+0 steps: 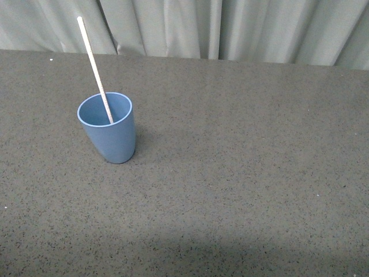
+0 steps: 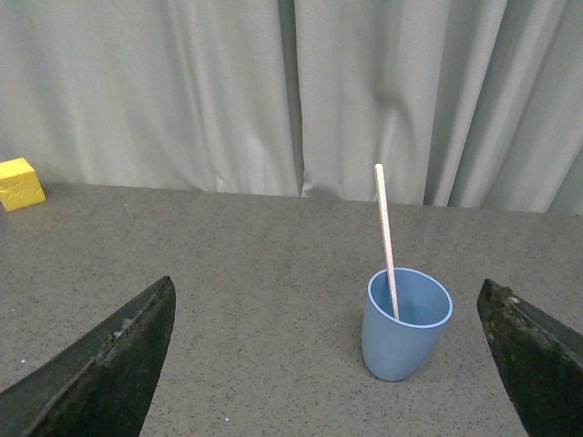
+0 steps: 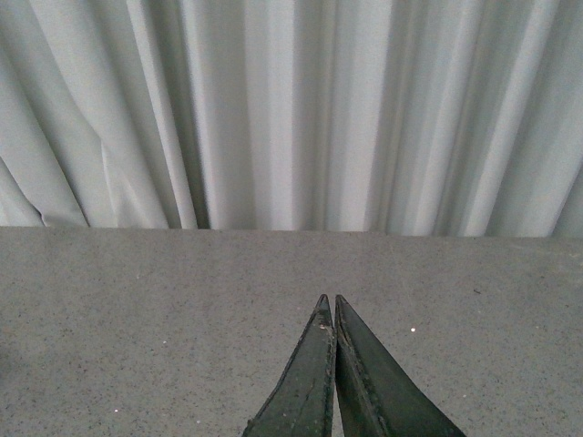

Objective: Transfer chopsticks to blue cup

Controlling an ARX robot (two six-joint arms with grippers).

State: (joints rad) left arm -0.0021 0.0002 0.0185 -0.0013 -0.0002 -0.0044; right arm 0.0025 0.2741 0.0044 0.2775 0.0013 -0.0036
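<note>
The blue cup (image 1: 108, 128) stands upright on the grey table, left of the middle in the front view. The cream-white chopstick (image 1: 94, 66) stands inside it, leaning up and to the left, with about half its length above the rim. No arm shows in the front view. In the left wrist view the cup (image 2: 404, 323) and the chopstick (image 2: 385, 228) lie ahead of my left gripper (image 2: 330, 314), which is open wide, empty and well short of the cup. My right gripper (image 3: 329, 302) is shut on nothing, over bare table.
A yellow block (image 2: 19, 183) lies at the far edge of the table in the left wrist view. A grey pleated curtain (image 1: 230, 29) hangs behind the table's far edge.
</note>
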